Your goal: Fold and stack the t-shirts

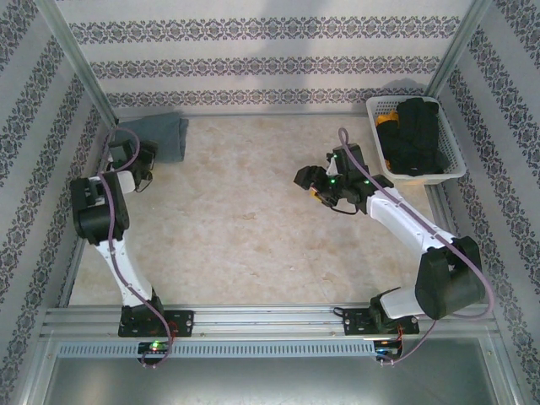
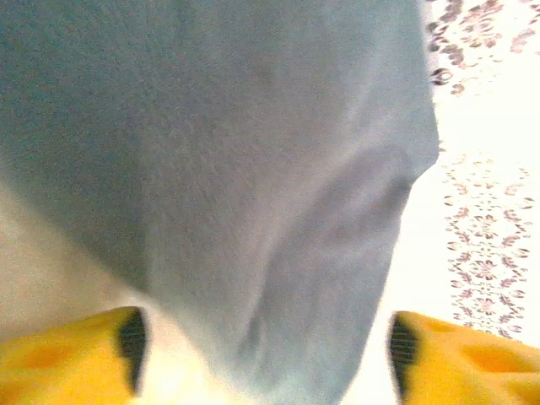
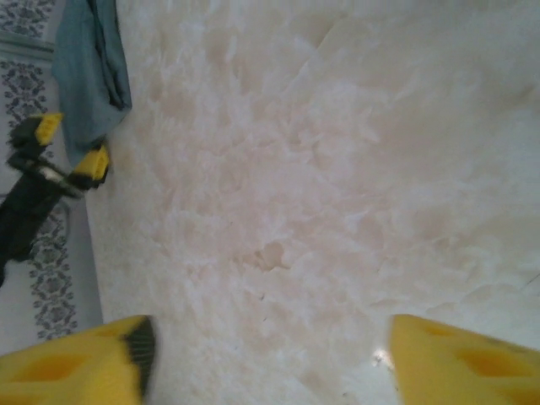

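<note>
— What colour is the t-shirt (image 1: 160, 135)?
— Plain slate blue-grey, no print. The bench (image 1: 253, 236) is cream with pale marbling.
— And the walls?
— White wallpaper (image 1: 270, 59) with grey floral bands. The basket (image 1: 430, 174) is white, its load (image 1: 418, 135) black.
— The claws?
— The left claw (image 2: 266, 359) and right claw (image 3: 270, 359) both have yellow fingers (image 2: 59, 359) edged in black.

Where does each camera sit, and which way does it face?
Top external: above and behind, facing down at the table; both arms show.
Left wrist: on that wrist, close to the t-shirt; open left gripper at bottom.
Right wrist: on that wrist, facing across the table to the left gripper; open right gripper at bottom.
Shared: the t-shirt, in all three.
</note>
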### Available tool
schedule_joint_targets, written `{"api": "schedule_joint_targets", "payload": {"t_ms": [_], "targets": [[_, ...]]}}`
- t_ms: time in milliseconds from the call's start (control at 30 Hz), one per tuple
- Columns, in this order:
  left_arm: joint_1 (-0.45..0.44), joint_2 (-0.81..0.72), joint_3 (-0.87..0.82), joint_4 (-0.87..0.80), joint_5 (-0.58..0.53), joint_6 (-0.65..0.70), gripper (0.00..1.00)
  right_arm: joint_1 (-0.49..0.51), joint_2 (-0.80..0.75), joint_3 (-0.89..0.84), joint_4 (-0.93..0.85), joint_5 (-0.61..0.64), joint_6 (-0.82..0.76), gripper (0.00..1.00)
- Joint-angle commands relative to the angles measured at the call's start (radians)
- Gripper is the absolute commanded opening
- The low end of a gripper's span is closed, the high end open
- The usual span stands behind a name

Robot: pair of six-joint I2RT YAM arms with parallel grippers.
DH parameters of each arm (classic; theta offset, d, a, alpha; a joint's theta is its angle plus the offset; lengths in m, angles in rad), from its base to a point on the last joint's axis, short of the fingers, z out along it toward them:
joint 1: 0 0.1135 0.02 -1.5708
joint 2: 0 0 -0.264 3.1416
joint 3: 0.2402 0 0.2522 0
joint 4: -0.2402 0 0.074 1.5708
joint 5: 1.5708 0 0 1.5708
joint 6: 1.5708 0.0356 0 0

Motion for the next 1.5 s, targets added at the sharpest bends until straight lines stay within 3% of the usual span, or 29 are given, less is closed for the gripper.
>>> {"api": "schedule_joint_targets", "payload": {"t_ms": [0, 167, 267, 333, 367, 400, 433, 500, 533, 633, 667, 733, 867, 1000, 1067, 1167, 1200, 1233, 1267, 1300, 1400, 1467], "targets": [[-0.011, -0.238, -0.104, -0.074, -0.095, 0.033, 1.00, -0.045, -0.056, 0.020, -0.004, 0.078, -0.071, 0.98], [-0.087, -0.625, -0.408, -0.053, -0.223, 0.052, 1.00, -0.099, -0.201, -0.040, -0.079, 0.266, -0.183, 0.98], [-0.246, -0.817, -0.417, -0.330, -0.392, 0.249, 1.00, -0.108, -0.284, -0.079, -0.109, 0.448, -0.268, 0.98], [-0.392, -0.865, -0.385, -0.532, -0.633, 0.359, 1.00, -0.108, -0.295, -0.093, -0.130, 0.586, -0.289, 0.98], [-0.478, -0.871, -0.383, -0.615, -0.820, 0.381, 1.00, -0.109, -0.286, -0.101, -0.130, 0.681, -0.289, 0.98], [-0.542, -0.879, -0.407, -0.642, -0.973, 0.415, 1.00, -0.109, -0.277, -0.117, -0.114, 0.761, -0.299, 0.98], [-0.569, -0.896, -0.447, -0.603, -1.036, 0.489, 1.00, -0.110, -0.271, -0.137, -0.085, 0.817, -0.319, 0.98], [-0.572, -0.947, -0.548, -0.478, -1.038, 0.665, 1.00, -0.127, -0.262, -0.216, 0.067, 0.836, -0.421, 0.98], [-0.571, -0.977, -0.648, -0.281, -1.005, 0.824, 1.00, -0.130, -0.259, -0.270, 0.177, 0.836, -0.483, 0.98], [-0.559, -1.001, -0.881, 0.195, -1.007, 1.003, 1.00, -0.120, -0.219, -0.413, 0.470, 0.868, -0.647, 0.98], [-0.540, -0.960, -0.895, 0.235, -0.998, 1.031, 1.00, -0.125, -0.194, -0.441, 0.540, 0.882, -0.673, 0.98], [-0.499, -0.873, -0.875, 0.247, -0.890, 1.057, 1.00, -0.150, -0.135, -0.391, 0.502, 0.824, -0.731, 0.98], [-0.473, -0.642, -0.869, 0.557, -0.820, 1.082, 1.00, -0.183, -0.046, -0.438, 0.726, 0.722, -0.793, 0.98], [-0.413, -0.470, -0.773, 0.579, -0.725, 1.059, 1.00, -0.246, 0.026, -0.489, 0.865, 0.642, -0.813, 0.98], [-0.386, -0.476, -0.739, 0.474, -0.650, 1.031, 1.00, -0.290, 0.048, -0.498, 0.927, 0.572, -0.806, 0.98], [-0.372, -0.481, -0.807, 0.599, -0.566, 1.048, 1.00, -0.314, 0.065, -0.544, 1.020, 0.486, -0.810, 0.98], [-0.373, -0.449, -0.852, 0.703, -0.524, 1.062, 1.00, -0.309, 0.060, -0.568, 1.046, 0.476, -0.816, 0.98], [-0.374, -0.371, -0.917, 0.953, -0.515, 1.091, 1.00, -0.309, 0.076, -0.612, 1.141, 0.470, -0.821, 0.98], [-0.378, -0.369, -0.953, 1.018, -0.545, 1.081, 1.00, -0.309, 0.109, -0.647, 1.228, 0.471, -0.820, 0.98], [-0.363, -0.408, -0.960, 0.956, -0.541, 1.048, 1.00, -0.309, 0.134, -0.671, 1.355, 0.485, -0.810, 0.98], [-0.347, -0.401, -0.891, 0.845, -0.547, 1.034, 1.00, -0.311, 0.103, -0.648, 1.247, 0.523, -0.798, 0.98], [-0.325, -0.432, -0.797, 0.610, -0.513, 1.007, 1.00, -0.306, 0.118, -0.654, 1.284, 0.530, -0.799, 0.98]]}}
